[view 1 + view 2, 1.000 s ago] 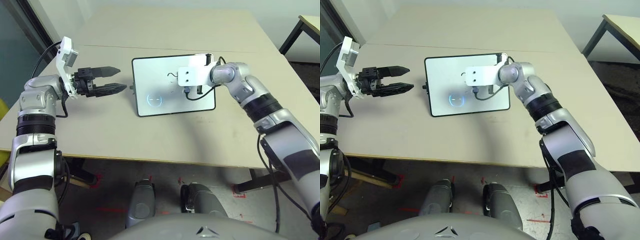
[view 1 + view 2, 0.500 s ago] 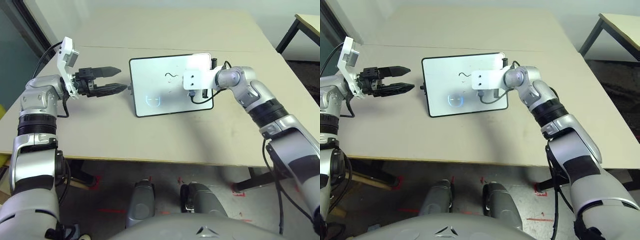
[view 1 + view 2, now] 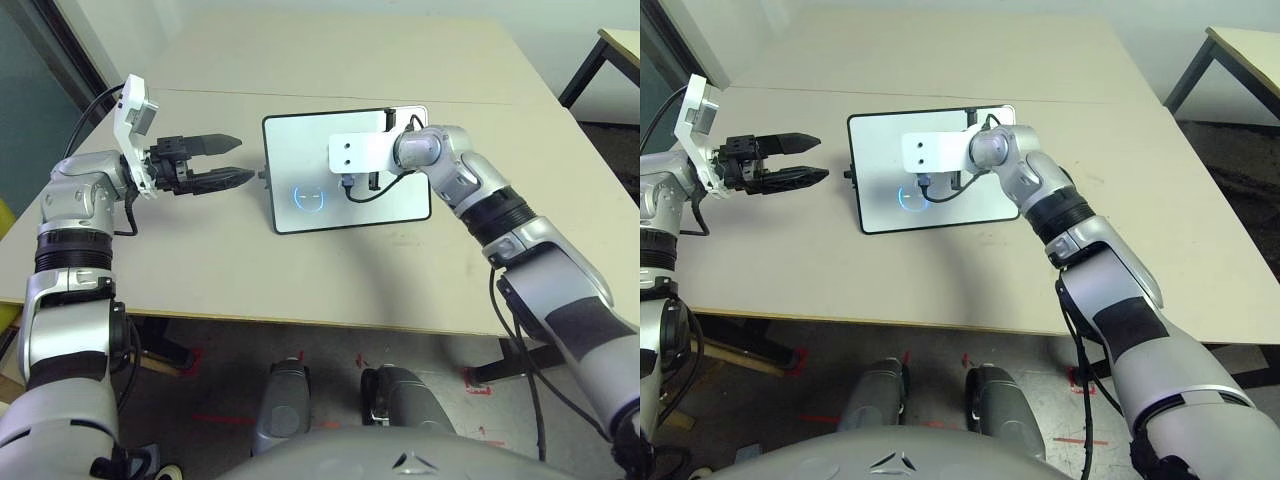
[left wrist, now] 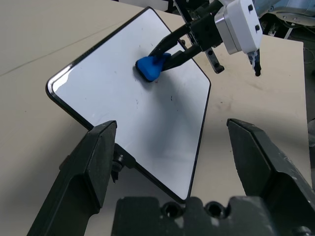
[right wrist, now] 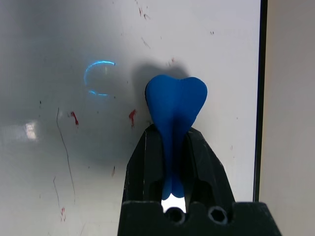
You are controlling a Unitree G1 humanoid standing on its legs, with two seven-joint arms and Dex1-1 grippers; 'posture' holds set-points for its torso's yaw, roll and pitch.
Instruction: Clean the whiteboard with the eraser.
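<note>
The right tool grips the eraser, seemingly pressed on the whiteboard; the left tool hovers open just left of it over the tabletop.

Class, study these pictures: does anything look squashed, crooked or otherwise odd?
Yes: the small bright-blue eraser is pinched by the right gripper so its free end bulges into a heart shape. The black-framed whiteboard lies slightly askew on the beige table.

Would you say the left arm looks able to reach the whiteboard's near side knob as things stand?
Probably yes. The left claw hangs open just beside the whiteboard, fingers pointing at its edge, with bare table between them. The right claw works the eraser further in.
</note>
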